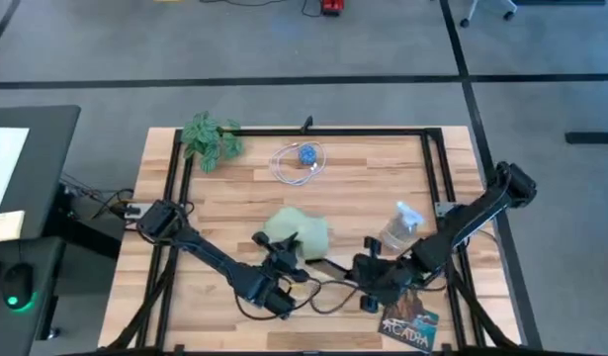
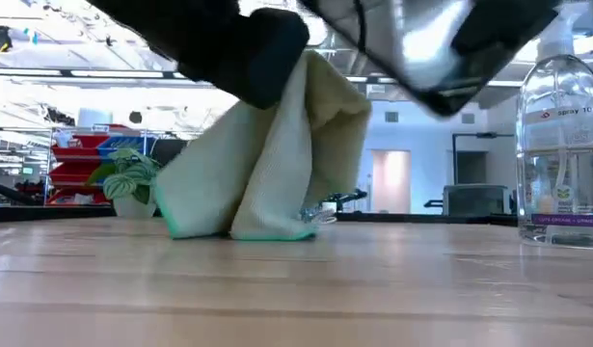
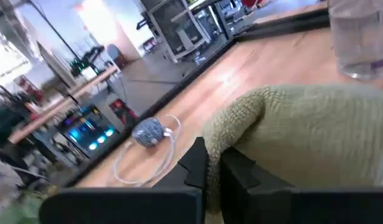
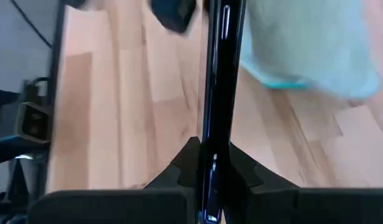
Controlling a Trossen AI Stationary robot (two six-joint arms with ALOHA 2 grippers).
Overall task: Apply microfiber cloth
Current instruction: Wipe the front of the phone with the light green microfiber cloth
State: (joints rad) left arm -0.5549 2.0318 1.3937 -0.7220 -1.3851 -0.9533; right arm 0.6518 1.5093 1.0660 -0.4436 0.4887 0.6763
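Note:
The pale green microfiber cloth [image 1: 302,233] stands bunched up near the table's middle, its lower edge [image 2: 240,229] on the wood. My left gripper [image 1: 282,249] is shut on the cloth's near side. Just to its right, my right gripper [image 1: 360,273] is shut on the black phone [image 4: 216,81]. In the right wrist view the phone shows edge-on, reaching toward the cloth [image 4: 316,43]. In the low view the phone [image 2: 426,53] is above the table beside the cloth's top. My left gripper pinches a raised fold of the cloth [image 3: 231,134] between its two fingers, coming slanting from the table's near left. The cloth hangs below the hold like a tent, with its lower edge resting on the table. My right gripper pinches the phone's two flat faces [image 4: 211,146] between its fingers, near one end. The fingers lie along the phone, which sticks out toward the table's left. The phone is on edge and lifted clear of the table.
A clear spray bottle [image 1: 400,227] stands right of the cloth. A white cable with a blue ball [image 1: 304,158] lies toward the far edge. A leafy plant [image 1: 210,138] is at the far left corner. A printed card [image 1: 412,326] lies near the front edge.

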